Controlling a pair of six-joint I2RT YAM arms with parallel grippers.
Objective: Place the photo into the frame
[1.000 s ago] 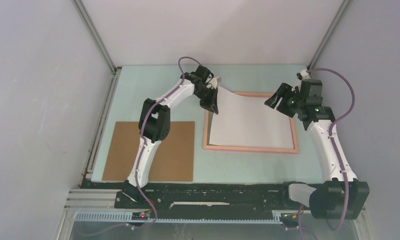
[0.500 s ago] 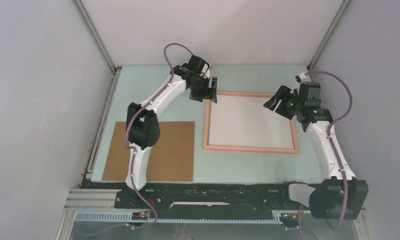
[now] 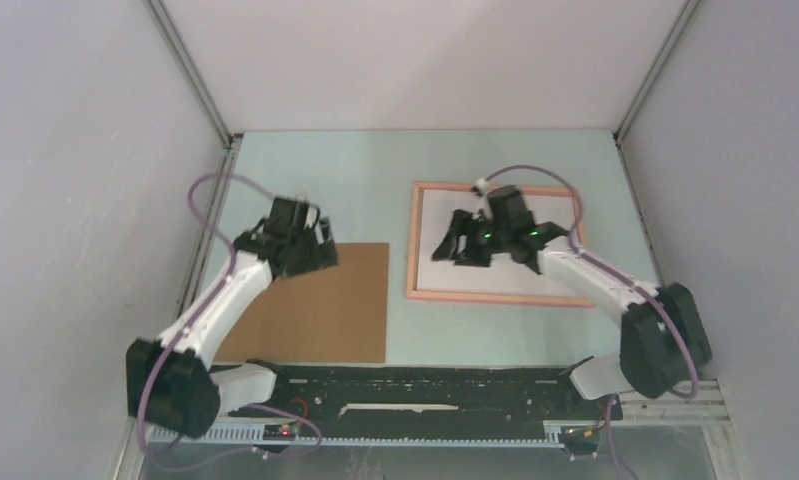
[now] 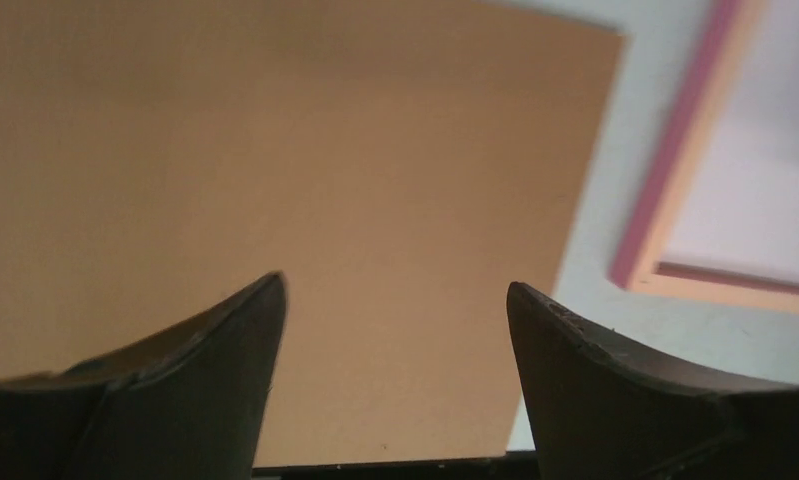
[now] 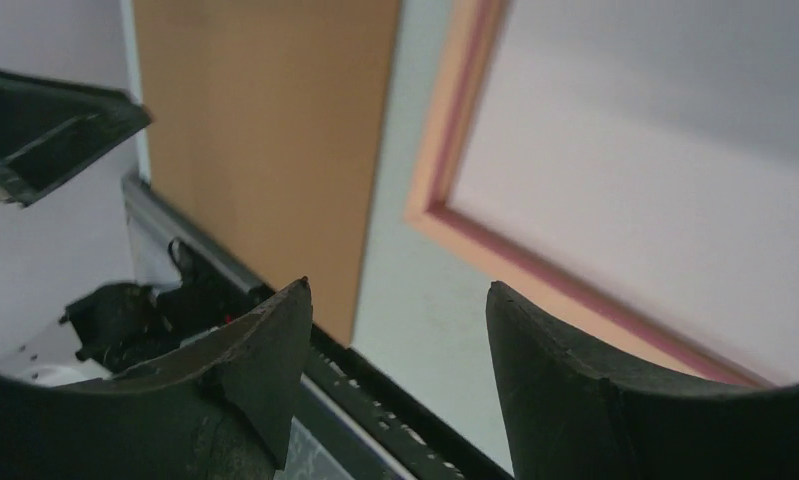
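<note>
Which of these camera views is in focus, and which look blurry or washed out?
Top external: sharp, evenly lit, no glare. Left wrist: soft focus, edges of the cardboard sheet and the frame blurred. Right wrist: soft too, the frame's rim smeared, the photo a featureless grey.

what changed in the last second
The left gripper released the photo and pulled back over the cardboard; its raised corner has dropped flat into the frame. The right gripper swung in over the photo. Frame and cardboard stayed put.
</note>
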